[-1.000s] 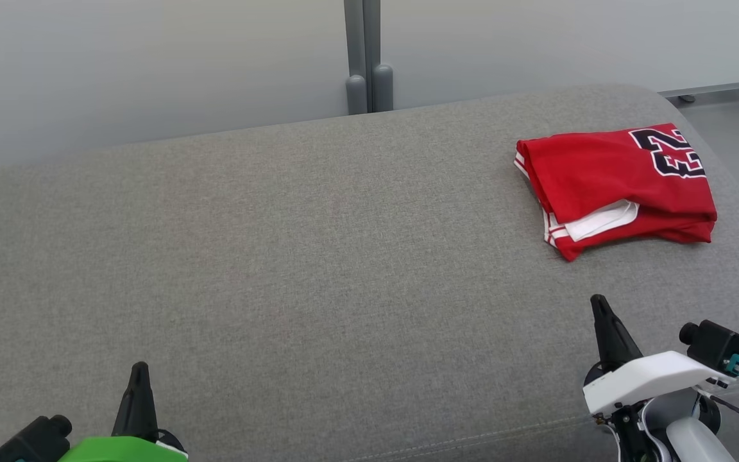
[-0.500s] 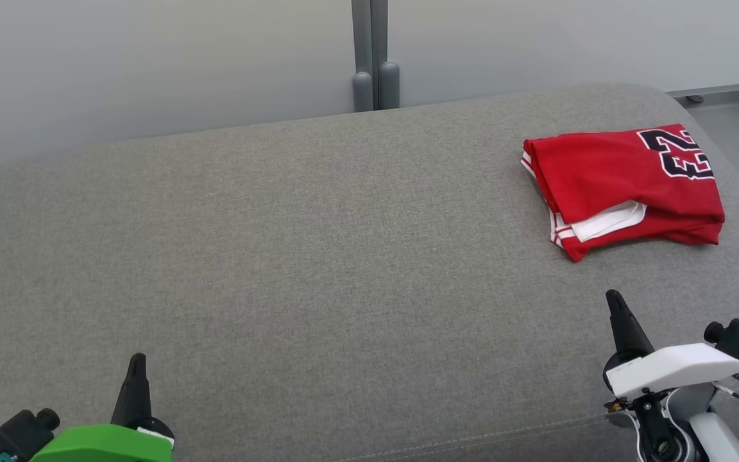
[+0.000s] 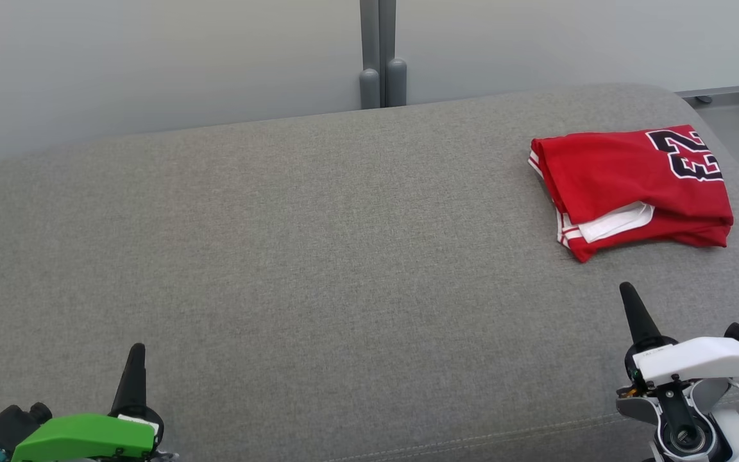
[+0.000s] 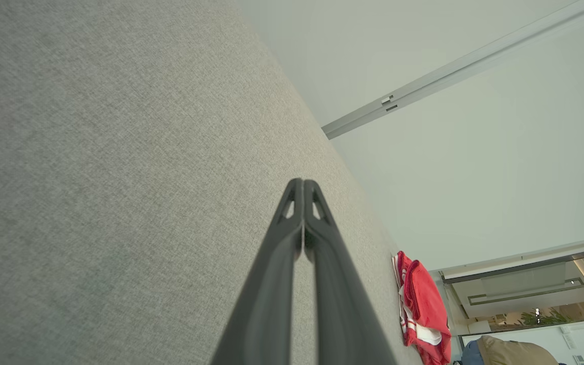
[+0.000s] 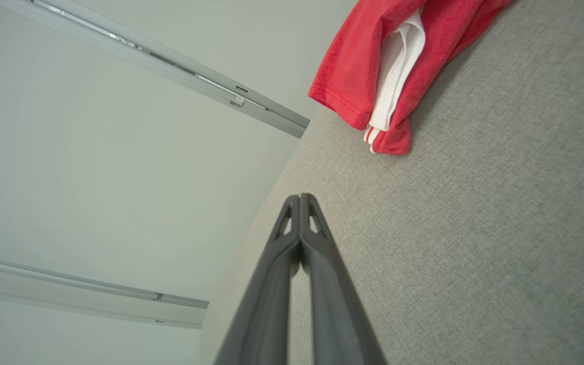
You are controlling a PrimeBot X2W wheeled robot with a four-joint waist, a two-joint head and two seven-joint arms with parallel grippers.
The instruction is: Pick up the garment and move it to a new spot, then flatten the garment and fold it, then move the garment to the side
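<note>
Lying folded at the far right of the grey cushion (image 3: 318,256), the red garment (image 3: 626,183) is showing a black, white-edged 23 in the head view, while the right wrist view is showing its white inner layer and striped trim. The left gripper (image 3: 136,351) and right gripper (image 3: 627,290) are sitting pressed shut, holding nothing, well apart from it

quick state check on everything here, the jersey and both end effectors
red jersey: folded, lying on the grey cushion at the robot's far right, white layer peeking out at its near edge, nothing touching it
left end effector: shut, empty, over the cushion's near left
right end effector: shut, empty, short of the jersey and apart from it
</note>
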